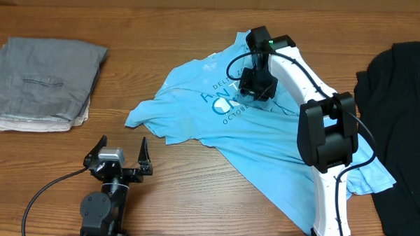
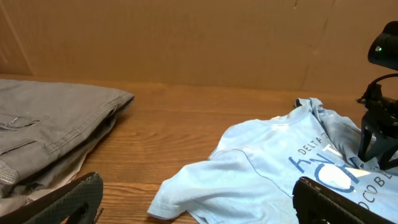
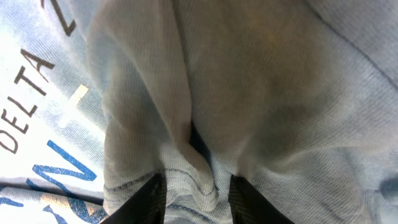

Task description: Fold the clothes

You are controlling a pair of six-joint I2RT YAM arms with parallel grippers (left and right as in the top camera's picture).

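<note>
**Overhead view.** The left fingers (image 1: 122, 144) stand spread wide and hold nothing, above bare wooden worktop (image 1: 193, 201). The light blue T-shirt (image 1: 189, 114) lies crumpled and part-spread ahead of them and to their right, with one sleeve reaching nearest. A folded grey garment (image 1: 47, 81) lies well ahead and to their left, on a paler layer. The right fingers (image 1: 256, 97) point down onto the printed chest of the T-shirt, and cloth surrounds them on all sides. A black garment (image 1: 406, 104) lies well to the right of them, at the worktop's edge.

**Left wrist view.** The left fingers (image 2: 198, 186) appear as two dark tips at the lower corners, far apart and empty. The near sleeve of the T-shirt (image 2: 261, 162) lies on the worktop (image 2: 174, 112) just ahead of the gap between them. The grey garment (image 2: 50, 121) sits ahead of the left tip. Beyond the right tip, the right fingers (image 2: 378, 140) are at plain folds beside the dark blue lettering (image 2: 311, 158). A brown wall (image 2: 186, 37) closes the background.

**Right wrist view.** The right fingers (image 3: 199, 194) show as two dark tips at the lower edge, set partly apart. A raised ridge of the T-shirt (image 3: 267, 93) runs down between them and fills the gap. They do not pinch this fold but merely flank it. To the left of the fingers lies flat cloth printed with the word DELTA (image 3: 28, 102).
</note>
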